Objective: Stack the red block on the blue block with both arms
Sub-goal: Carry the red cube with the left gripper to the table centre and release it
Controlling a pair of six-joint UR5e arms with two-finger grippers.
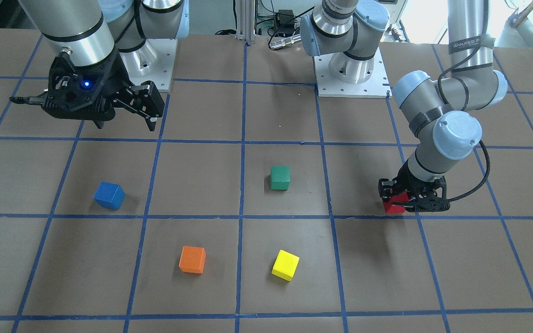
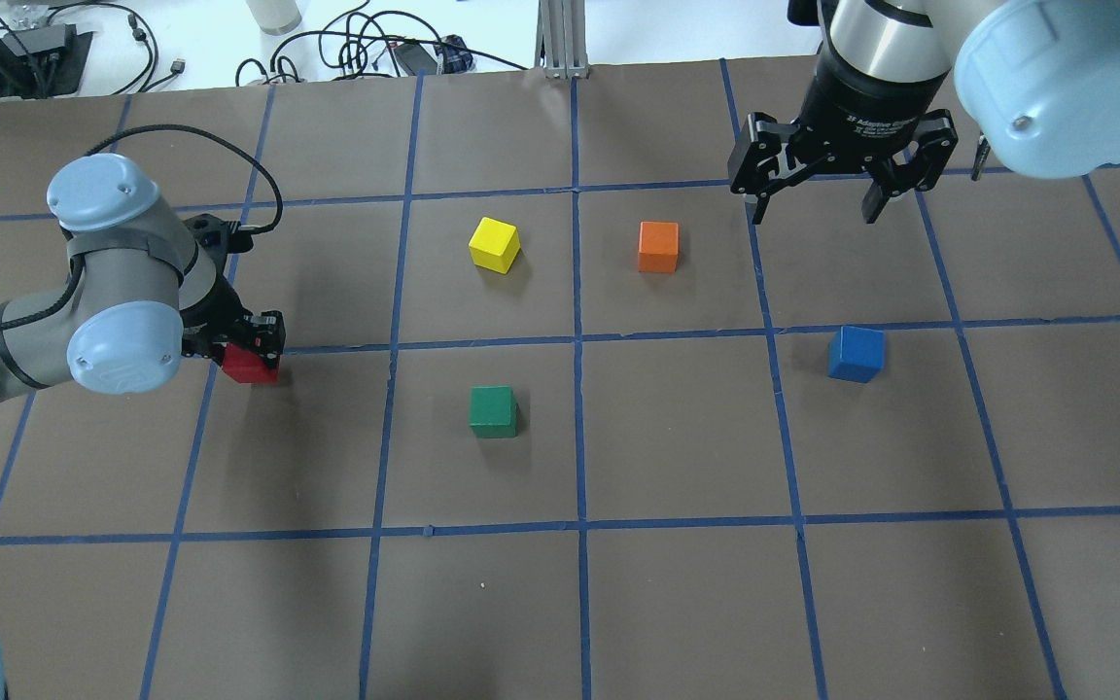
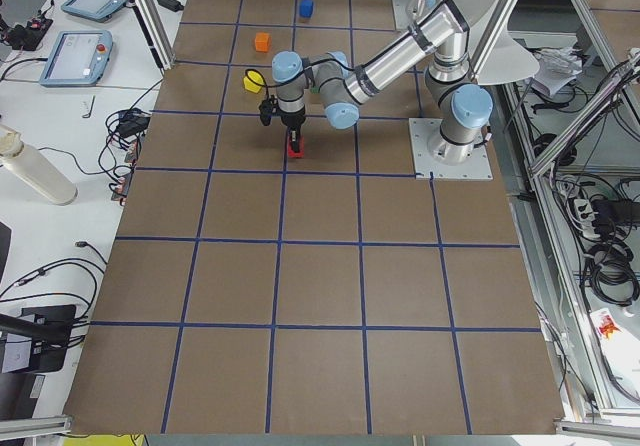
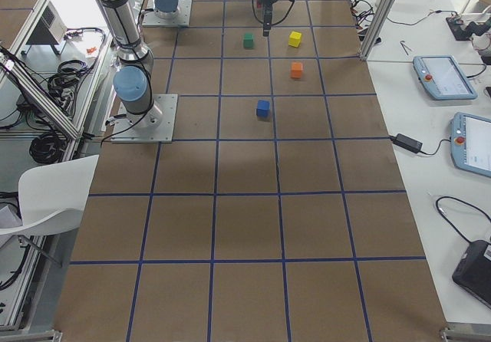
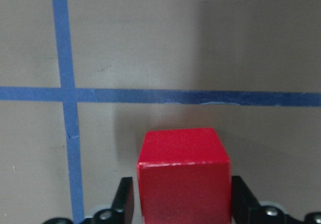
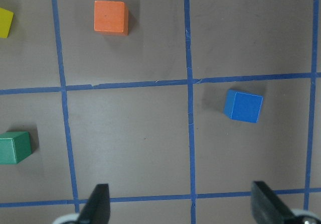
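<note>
The red block [image 2: 247, 367] sits at table level on the left side, by a blue tape crossing. My left gripper [image 2: 254, 352] is down over it. In the left wrist view its fingers [image 5: 125, 199] press both sides of the red block [image 5: 183, 174], so it is shut on it. The blue block [image 2: 856, 353] lies alone on the right side and also shows in the right wrist view [image 6: 243, 106]. My right gripper [image 2: 818, 204] hangs open and empty above the table, beyond the blue block. In the front view the left gripper [image 1: 398, 203] is at the right and the right gripper [image 1: 125, 122] at the left.
A green block [image 2: 493, 410] lies near the table's middle. A yellow block [image 2: 494, 244] and an orange block [image 2: 658, 246] lie farther out, between the two arms. The brown table [image 2: 677, 603] carries a blue tape grid.
</note>
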